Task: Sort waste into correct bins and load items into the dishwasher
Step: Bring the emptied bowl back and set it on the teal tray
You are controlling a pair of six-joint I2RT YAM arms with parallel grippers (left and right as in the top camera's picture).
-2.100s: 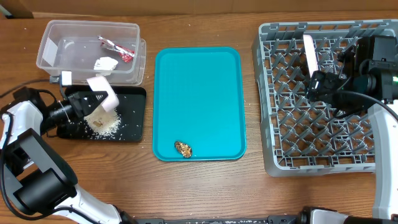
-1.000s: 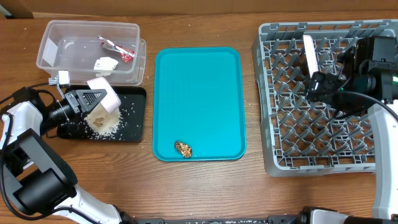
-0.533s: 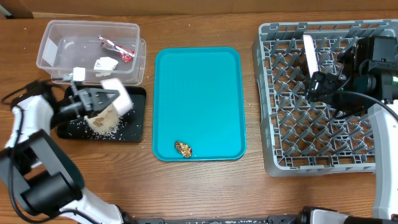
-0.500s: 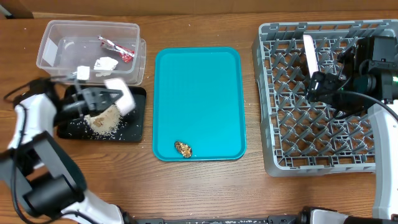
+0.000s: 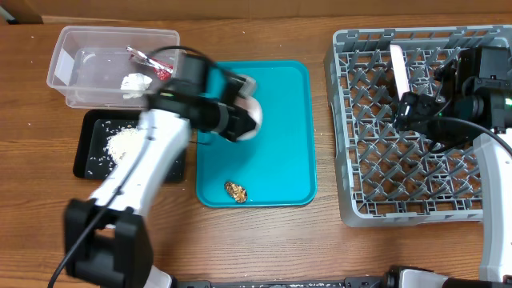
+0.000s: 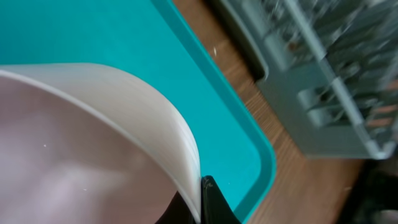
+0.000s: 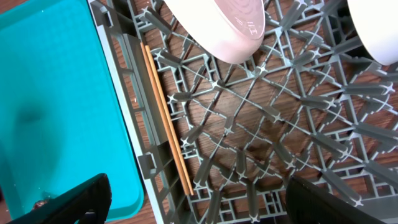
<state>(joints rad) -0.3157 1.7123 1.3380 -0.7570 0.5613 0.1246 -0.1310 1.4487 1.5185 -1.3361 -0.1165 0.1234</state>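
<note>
surface — brown wood table (image 5: 264,248) | left gripper (image 5: 238,120) clenched on white bowl (image 5: 251,110) over teal tray (image 5: 280,160), frame centre; brown scrap (image 5: 235,190) at tray's lower edge | right gripper (image 5: 416,108) released — above grey rack (image 5: 360,200), right side

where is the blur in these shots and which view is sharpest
Overhead: left arm smeared with motion blur at the edge of the teal tray, rest crisp. Left wrist: bowl close and soft, dish rack behind out of focus. Right wrist: sharpest, chopsticks clear.
</note>
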